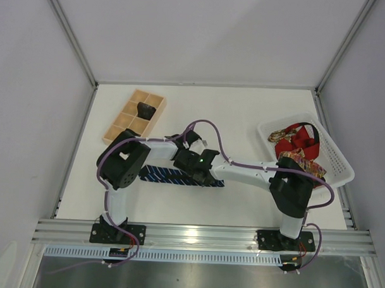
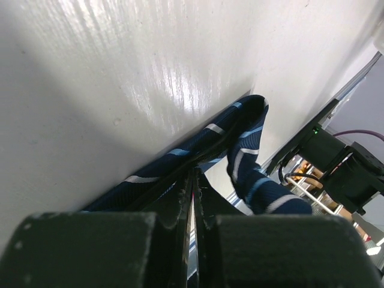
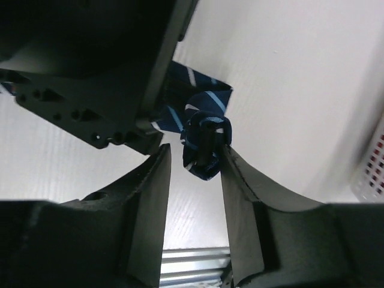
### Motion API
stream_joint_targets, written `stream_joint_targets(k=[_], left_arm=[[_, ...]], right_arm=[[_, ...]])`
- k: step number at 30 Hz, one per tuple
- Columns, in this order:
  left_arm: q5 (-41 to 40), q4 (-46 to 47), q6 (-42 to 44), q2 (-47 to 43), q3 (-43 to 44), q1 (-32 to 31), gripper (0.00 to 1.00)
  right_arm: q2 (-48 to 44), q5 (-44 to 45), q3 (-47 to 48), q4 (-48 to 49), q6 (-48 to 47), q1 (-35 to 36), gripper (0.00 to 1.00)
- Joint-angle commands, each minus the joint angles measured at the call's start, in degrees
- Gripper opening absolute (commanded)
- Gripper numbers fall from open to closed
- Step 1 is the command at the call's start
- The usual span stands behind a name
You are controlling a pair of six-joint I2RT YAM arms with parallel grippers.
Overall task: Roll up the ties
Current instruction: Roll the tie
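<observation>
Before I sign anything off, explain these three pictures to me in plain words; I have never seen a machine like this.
These are two robot arms bolted to the near edge of a white table, each ending in a two-finger gripper. The wide picture is taken from above and behind them. The other two come from small cameras on the wrists, so each shows its own dark fingers up close. On the table lie a navy striped tie, a wooden compartment box with one dark bundle in it, and a white basket holding red and gold ties. The left gripper is shut, pinching that tie, whose end seems to curl round its tips. The right gripper stands open, its fingers either side of that curl.
</observation>
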Motion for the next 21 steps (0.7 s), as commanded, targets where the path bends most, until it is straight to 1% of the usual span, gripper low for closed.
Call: stream_joint_targets(k=[1, 2, 3, 4, 5, 7, 8, 9, 10, 11, 12, 13, 14, 15, 16, 18, 21], left_arm=[[-3.68, -0.03, 1.58, 1.14, 0.8, -1.02, 0.07], [-3.68, -0.11, 1.49, 1.14, 0.8, -0.94, 0.07], [-3.68, -0.2, 1.58, 1.14, 0.8, -0.94, 0.07], [-3.68, -0.2, 1.67, 1.14, 0.8, -0.94, 0.07], [-3.77, -0.2, 1.67, 1.22, 0.8, -0.94, 0.07], [-3.77, -0.55, 1.76, 1.31, 0.98, -1.02, 0.07], [-3.77, -0.47, 1.84, 1.31, 1.07, -0.94, 0.07], [-3.86, -0.47, 1.67, 1.31, 1.07, -0.94, 0.07], [-3.95, -0.55, 1.67, 1.23, 1.07, -1.02, 0.07], [-3.95, -0.55, 1.5, 1.14, 1.07, -0.94, 0.07], [-3.86, -0.55, 1.58, 0.96, 1.15, -1.02, 0.07], [-3.95, -0.64, 1.58, 0.96, 1.16, -1.03, 0.07], [-4.21, -0.73, 1.67, 0.87, 1.24, -0.94, 0.07], [-4.21, -0.9, 1.67, 0.7, 1.33, -0.94, 0.07], [-4.21, -0.99, 1.67, 0.78, 1.33, -1.02, 0.07], [-4.12, -0.99, 1.58, 0.7, 1.24, -0.94, 0.07], [-4.21, -1.17, 1.49, 0.52, 1.24, -0.94, 0.08]], right_arm=[[-5.97, -11.89, -4.95, 11.77, -5.04, -0.98, 0.49], [-7.3, -14.45, -4.97, 13.35, -5.3, -0.99, 0.53], [-8.62, -17.52, -7.67, 17.2, -5.82, -2.82, 0.56], [-10.12, -20.24, -9.09, 18.8, -6.35, -3.71, 0.59], [-12.74, -24.36, -10.32, 20.21, -6.1, -4.5, 0.68], [-15.66, -29.04, -14.63, 24.78, -4.87, -8.45, 0.73], [-16.97, -34.37, -16.03, 26.45, -4.51, -10.11, 0.74], [-19.42, -37.73, -19.09, 30.47, -4.25, -13.0, 0.75], [-20.23, -42.63, -19.99, 31.72, -3.03, -14.6, 0.76], [-21.2, -44.51, -21.13, 32.78, -2.15, -15.83, 0.76], [-22.51, -46.79, -22.36, 35.92, -1.53, -17.15, 0.75], [-23.13, -51.6, -24.81, 37.61, -0.57, -20.12, 0.75], [-23.49, -54.69, -26.14, 39.45, 2.32, -21.54, 0.74], [-23.4, -58.55, -27.46, 44.87, 3.74, -23.21, 0.73], [-23.23, -64.77, -29.56, 47.36, 5.75, -25.31, 0.72], [-22.88, -66.67, -30.28, 49.92, 8.14, -26.21, 0.7], [-21.83, -68.43, -30.38, 49.58, 9.37, -27.27, 0.69]])
